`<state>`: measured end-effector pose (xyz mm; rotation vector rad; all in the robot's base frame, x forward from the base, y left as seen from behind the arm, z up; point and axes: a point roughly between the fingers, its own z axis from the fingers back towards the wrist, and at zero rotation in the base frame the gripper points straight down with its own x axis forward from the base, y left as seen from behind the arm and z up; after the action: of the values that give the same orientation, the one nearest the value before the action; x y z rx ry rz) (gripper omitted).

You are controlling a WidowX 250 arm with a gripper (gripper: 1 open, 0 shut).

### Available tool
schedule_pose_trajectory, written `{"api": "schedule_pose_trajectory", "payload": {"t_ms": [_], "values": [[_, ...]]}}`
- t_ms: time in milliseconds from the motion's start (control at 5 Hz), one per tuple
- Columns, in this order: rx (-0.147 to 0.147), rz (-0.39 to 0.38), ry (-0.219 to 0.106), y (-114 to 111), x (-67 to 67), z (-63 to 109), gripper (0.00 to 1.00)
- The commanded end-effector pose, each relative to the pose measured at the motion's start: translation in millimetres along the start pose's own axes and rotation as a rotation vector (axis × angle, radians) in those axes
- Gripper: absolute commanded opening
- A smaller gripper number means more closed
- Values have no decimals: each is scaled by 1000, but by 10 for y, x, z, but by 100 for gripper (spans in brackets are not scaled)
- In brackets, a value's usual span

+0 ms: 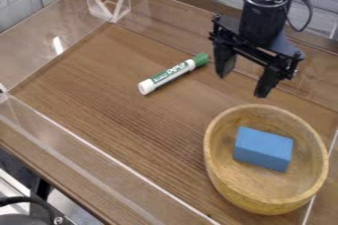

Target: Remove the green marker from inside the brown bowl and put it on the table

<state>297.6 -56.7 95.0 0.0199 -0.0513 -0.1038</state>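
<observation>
The green marker (175,73) lies flat on the table (106,101), left of centre, its green cap pointing up-right. It is outside the brown bowl (267,185), which sits at the front right and holds a blue rectangular block (263,149). My gripper (246,77) hangs pointing straight down above the table, just right of the marker's cap end and behind the bowl. Its two black fingers stand wide apart with nothing between them.
Low clear plastic walls (79,17) edge the tabletop at the back and left, with a clear triangular piece (109,4) in the far left corner. The table's front edge runs diagonally across the lower left.
</observation>
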Motion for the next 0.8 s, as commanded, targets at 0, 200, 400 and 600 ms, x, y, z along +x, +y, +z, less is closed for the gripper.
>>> {"api": "schedule_pose_trajectory", "payload": {"t_ms": [0, 200, 400, 600], "values": [[-3, -8, -23, 56, 32, 58, 100], [-1, -31, -10, 125, 20, 25, 100], [-1, -52, 2, 194, 8, -8, 100], [1, -80, 15, 274, -5, -31, 100]]}}
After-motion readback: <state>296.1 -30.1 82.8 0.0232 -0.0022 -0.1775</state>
